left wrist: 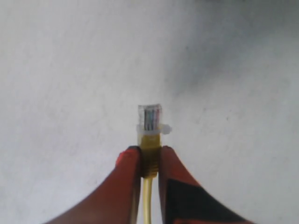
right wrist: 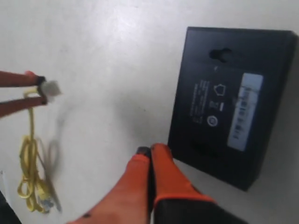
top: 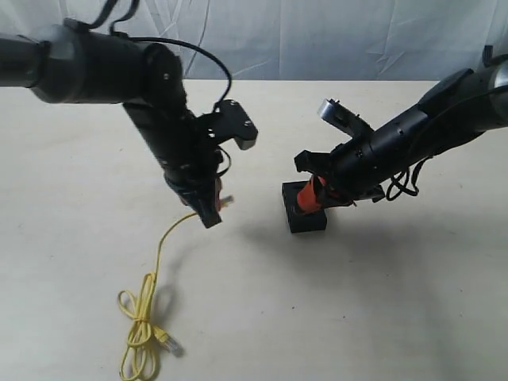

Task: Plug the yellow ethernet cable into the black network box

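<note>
Left tool (left wrist: pixel 149 151) is clenched on the thin bright-yellow ethernet cable (left wrist: pixel 148 205) just behind its clear plug (left wrist: pixel 150 116), held above mid-worktop (top: pixel 381 317). The small flat black plastic network box (right wrist: pixel 224 102) lies nearby, with the right tool (right wrist: pixel 149 150) pinched empty beside it. Pickup done, plugging in not yet.

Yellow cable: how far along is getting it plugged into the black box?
Done: the left tool grips the yellow cable just behind its clear plug, lifted off the table. In hand: the plug hangs in the air, apart from the black box; the right tool, shut, sits beside the box. Left: carry the plug to the box and push it in.
</note>
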You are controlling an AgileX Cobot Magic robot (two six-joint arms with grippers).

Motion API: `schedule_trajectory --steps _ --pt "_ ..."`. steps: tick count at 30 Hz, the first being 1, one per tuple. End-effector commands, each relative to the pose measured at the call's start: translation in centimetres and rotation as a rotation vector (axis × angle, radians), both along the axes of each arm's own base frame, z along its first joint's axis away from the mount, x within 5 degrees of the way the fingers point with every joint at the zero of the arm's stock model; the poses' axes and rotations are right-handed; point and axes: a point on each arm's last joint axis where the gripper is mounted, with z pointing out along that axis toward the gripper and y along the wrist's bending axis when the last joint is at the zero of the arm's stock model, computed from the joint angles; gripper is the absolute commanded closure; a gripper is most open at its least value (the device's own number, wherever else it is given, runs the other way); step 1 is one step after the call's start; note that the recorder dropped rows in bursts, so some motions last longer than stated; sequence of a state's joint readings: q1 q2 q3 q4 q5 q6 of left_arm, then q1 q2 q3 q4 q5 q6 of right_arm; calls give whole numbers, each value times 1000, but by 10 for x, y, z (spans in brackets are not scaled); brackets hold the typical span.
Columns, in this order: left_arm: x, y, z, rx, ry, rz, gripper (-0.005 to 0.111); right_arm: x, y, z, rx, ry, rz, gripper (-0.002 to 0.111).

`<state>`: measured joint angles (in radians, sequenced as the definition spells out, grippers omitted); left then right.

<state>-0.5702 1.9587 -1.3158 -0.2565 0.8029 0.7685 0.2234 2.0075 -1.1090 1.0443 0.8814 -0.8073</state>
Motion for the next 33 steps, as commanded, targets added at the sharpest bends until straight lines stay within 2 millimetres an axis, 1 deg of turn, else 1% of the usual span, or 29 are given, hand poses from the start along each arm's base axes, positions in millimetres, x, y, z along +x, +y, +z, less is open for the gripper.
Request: schedule_trajectory --steps 1,4,7,9,12,16,18,21,24,25,29,32,33 --pt "-8 36 6 -90 -33 19 107 -4 -9 24 -115 -47 2 109" --pt "-15 57 3 -119 -30 6 107 -7 -11 45 -131 -87 -28 109" --pt "-19 67 -1 -115 -15 25 107 -10 -2 56 -159 -127 -57 109" --pt "-18 69 -1 -120 -12 34 107 -14 9 57 -177 -128 -76 109" --pt "-19 65 1 -162 7 71 107 -13 22 56 -220 -184 -115 109" --pt "-19 62 2 -203 25 107 107 -4 24 54 -220 -212 -265 109" --pt "-18 62 3 -215 23 120 107 0 20 51 -230 -223 -282 109" --pt "-13 57 3 -244 21 116 107 8 8 38 -278 -217 -282 109" --pt "-2 52 1 -257 16 117 107 23 -8 23 -302 -159 -248 109" --pt "2 50 0 -264 17 126 107 29 -13 20 -299 -127 -232 109" --pt "12 44 -1 -287 30 134 107 54 -33 27 -266 -56 -216 109" --pt "13 44 -2 -280 28 123 107 60 -33 32 -249 -71 -147 108" --pt "13 44 -2 -273 24 113 107 60 -31 30 -241 -66 -131 104"
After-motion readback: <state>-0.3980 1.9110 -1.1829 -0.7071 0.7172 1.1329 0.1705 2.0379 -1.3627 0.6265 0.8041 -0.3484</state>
